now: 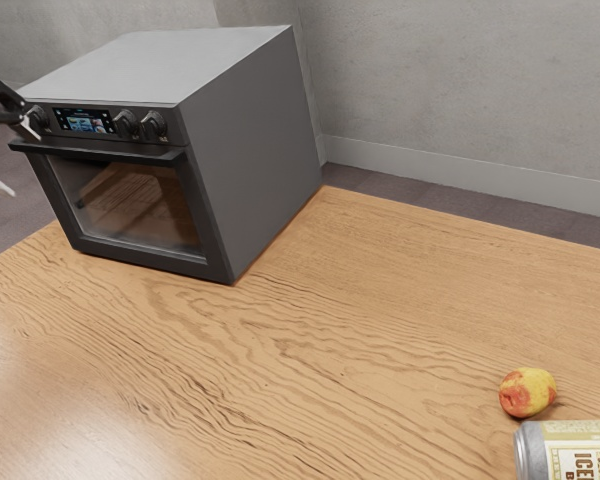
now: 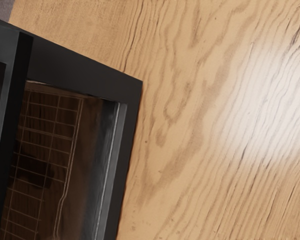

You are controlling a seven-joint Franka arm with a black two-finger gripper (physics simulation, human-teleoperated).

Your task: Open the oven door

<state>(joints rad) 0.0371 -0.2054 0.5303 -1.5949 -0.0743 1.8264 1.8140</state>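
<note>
Gripper [image 1: 17, 160] is hovering near the handle [image 1: 100, 152], its jaws standing wide apart and empty, probably to straddle that bar for pulling the oven door [image 1: 135, 205].

Dark-grey oven [image 1: 255, 165], wavy-grained tan table [image 1: 310, 340], peach [image 1: 527, 392] mottled yellow and red.

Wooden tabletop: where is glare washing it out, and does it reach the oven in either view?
Exterior view: pale glare on the tabletop at the exterior view's lower left, clear of the oven. Wrist view: white patch on the wood, also clear of it.
</note>
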